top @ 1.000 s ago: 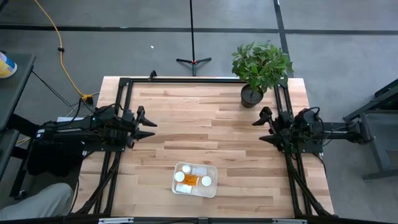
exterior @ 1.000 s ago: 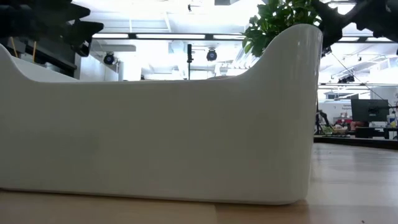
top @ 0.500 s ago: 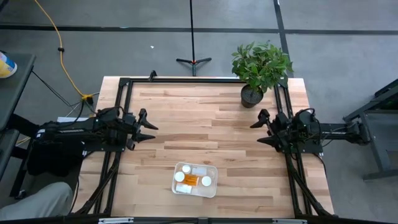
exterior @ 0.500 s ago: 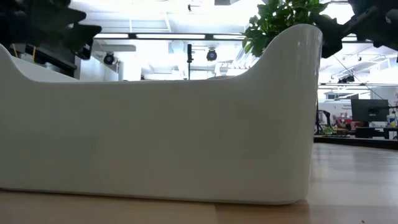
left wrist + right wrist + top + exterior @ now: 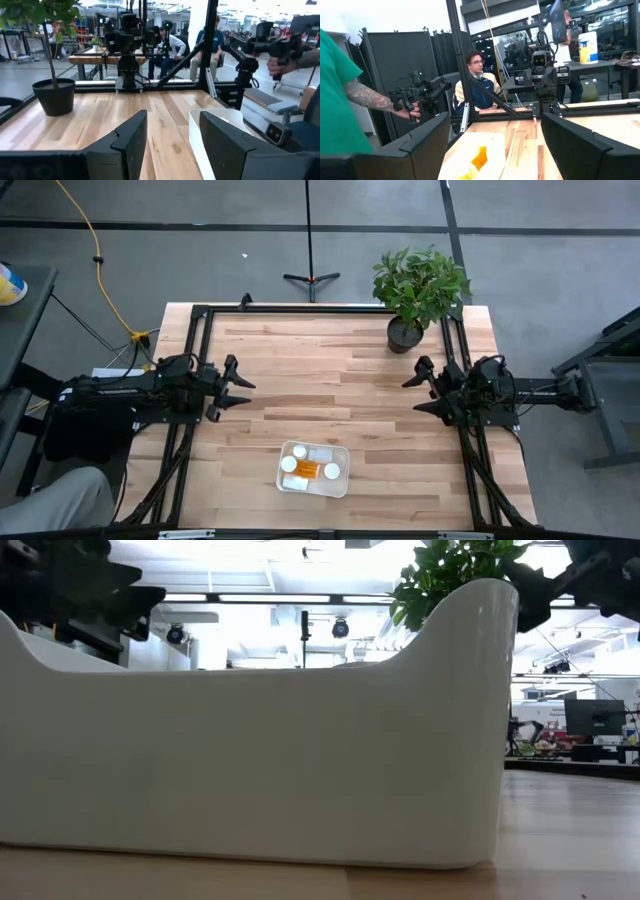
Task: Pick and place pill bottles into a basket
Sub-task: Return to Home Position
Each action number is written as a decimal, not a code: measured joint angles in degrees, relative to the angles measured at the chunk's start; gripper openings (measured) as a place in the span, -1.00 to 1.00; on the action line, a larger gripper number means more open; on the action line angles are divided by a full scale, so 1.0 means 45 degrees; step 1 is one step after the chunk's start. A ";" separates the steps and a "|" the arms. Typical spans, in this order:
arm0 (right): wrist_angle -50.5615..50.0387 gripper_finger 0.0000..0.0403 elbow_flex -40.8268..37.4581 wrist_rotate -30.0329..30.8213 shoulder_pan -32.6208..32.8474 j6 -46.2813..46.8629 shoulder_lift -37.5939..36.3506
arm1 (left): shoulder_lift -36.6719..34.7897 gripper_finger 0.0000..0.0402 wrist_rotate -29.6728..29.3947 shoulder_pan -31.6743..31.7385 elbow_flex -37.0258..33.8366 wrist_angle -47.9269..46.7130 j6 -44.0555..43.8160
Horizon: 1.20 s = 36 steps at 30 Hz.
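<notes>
The white basket (image 5: 314, 468) sits near the table's front edge, at the middle. Several pill bottles with white caps (image 5: 331, 470) and orange bodies (image 5: 307, 471) lie inside it. In the low view the basket's wall (image 5: 250, 760) fills the frame and hides the bottles. It also shows in the left wrist view (image 5: 210, 125) and the right wrist view (image 5: 475, 155). My left gripper (image 5: 243, 383) is open and empty at the table's left side. My right gripper (image 5: 412, 390) is open and empty at the right side.
A potted plant in a black pot (image 5: 405, 332) stands at the table's far right corner. Bare wood (image 5: 320, 370) lies between the two grippers. Black frame rails run along the left, right and far edges. People show beyond the table in the wrist views.
My left gripper has moved slightly toward the near edge. My right gripper has come down a little. The basket and bottles have stayed in place.
</notes>
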 joint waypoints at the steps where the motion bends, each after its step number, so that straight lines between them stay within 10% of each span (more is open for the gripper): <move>1: 0.0000 0.50 0.0000 0.0003 -0.0004 -0.0107 0.0000 | 0.0000 0.08 0.0010 0.0000 0.0000 -0.0047 0.0093; 36: -0.4436 0.50 0.0005 0.3960 -0.1625 -0.1610 0.0005 | 0.0005 0.08 -0.1239 -0.0003 -0.0738 -0.0518 0.0681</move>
